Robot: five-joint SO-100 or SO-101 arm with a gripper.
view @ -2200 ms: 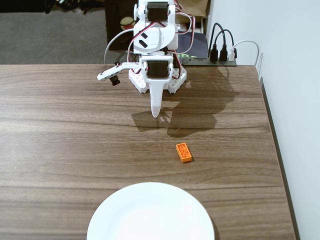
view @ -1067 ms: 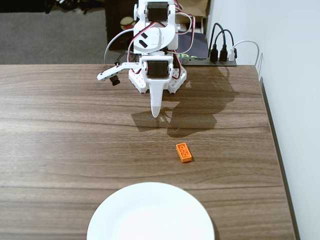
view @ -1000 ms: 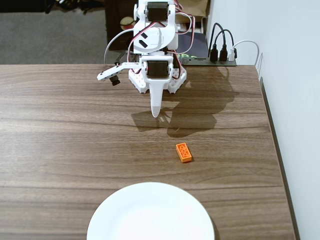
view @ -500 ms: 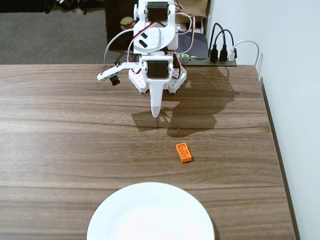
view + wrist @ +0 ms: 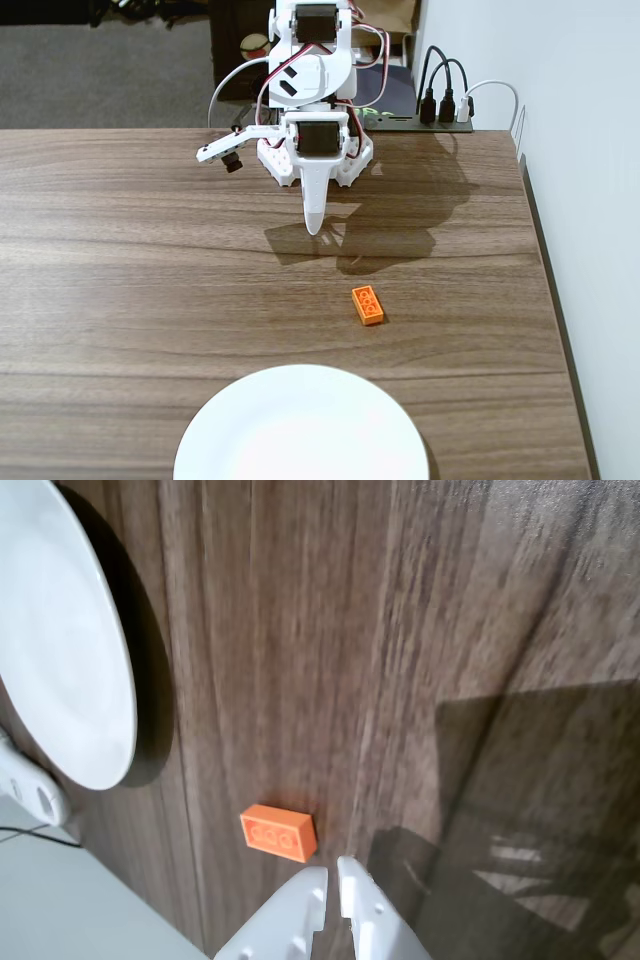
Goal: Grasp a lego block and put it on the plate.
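The orange lego block (image 5: 367, 305) lies flat on the wooden table, hollow underside up, between the arm and the plate. The white plate (image 5: 300, 430) sits at the table's near edge, partly cut off by the frame. My gripper (image 5: 313, 228) hangs shut above the table, tip pointing down, well behind and left of the block in the fixed view. In the wrist view the lego block (image 5: 279, 833) lies just up and left of my shut gripper (image 5: 333, 870), with nothing between the fingers. The plate (image 5: 60, 650) fills that view's upper left.
A power strip with black and white cables (image 5: 440, 110) sits at the table's back right, behind the arm's base (image 5: 315, 150). The table's right edge (image 5: 545, 270) runs along a white wall. Bare wood surrounds the block.
The arm has shifted very slightly, with its shadow nudged a little. The lego block and the plate have not moved.
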